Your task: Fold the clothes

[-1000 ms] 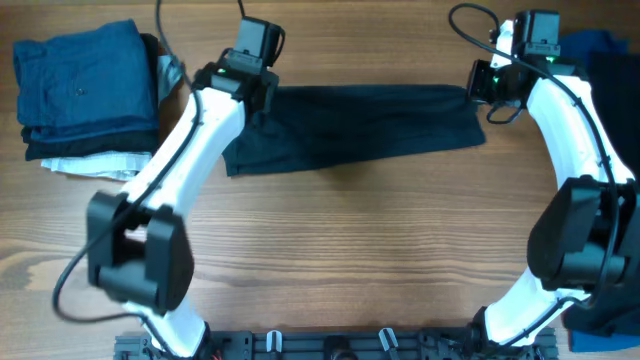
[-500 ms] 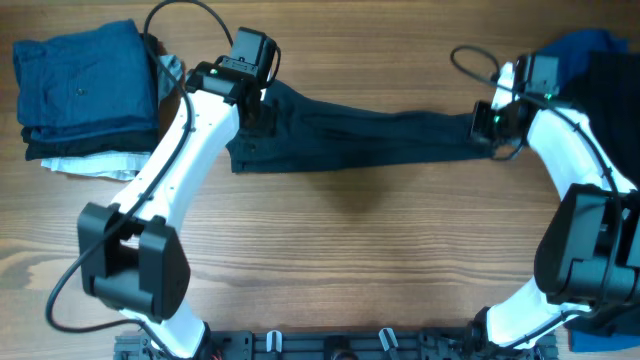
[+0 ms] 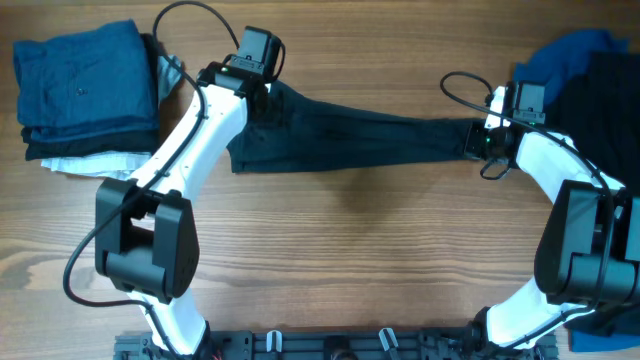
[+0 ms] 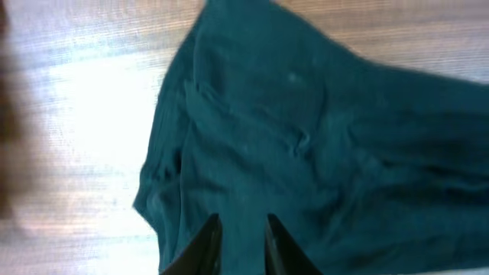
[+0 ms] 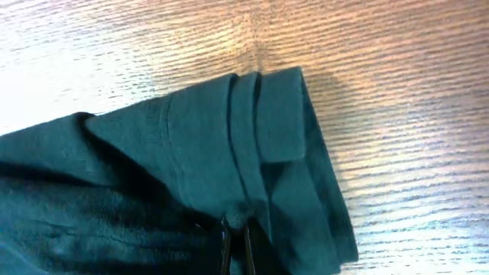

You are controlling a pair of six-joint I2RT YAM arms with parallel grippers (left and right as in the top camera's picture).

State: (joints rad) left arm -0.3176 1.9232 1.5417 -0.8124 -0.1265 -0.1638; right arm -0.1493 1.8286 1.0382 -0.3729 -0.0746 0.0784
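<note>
The near-black navy shirt (image 3: 350, 140) lies stretched across the far middle of the table, drawn into a band. My left gripper (image 3: 262, 108) is empty above its left end; in the left wrist view the fingers (image 4: 239, 229) are apart with nothing between them. My right gripper (image 3: 476, 140) holds the right end; in the right wrist view the fingers (image 5: 237, 233) pinch the layered hem of the shirt (image 5: 191, 145). The shirt's left lower corner rests on the wood.
A folded stack stands at the back left, mid blue (image 3: 85, 75) on top, dark and white (image 3: 90, 162) layers below. A loose pile of blue and dark clothes (image 3: 590, 70) lies at the right edge. Bare wood (image 3: 350, 250) is nearer the front.
The right gripper has moved toward the front with the shirt's end. The shirt's far edge has been lowered and brought toward the front at the right, so the flat rectangle is now a narrowed band.
</note>
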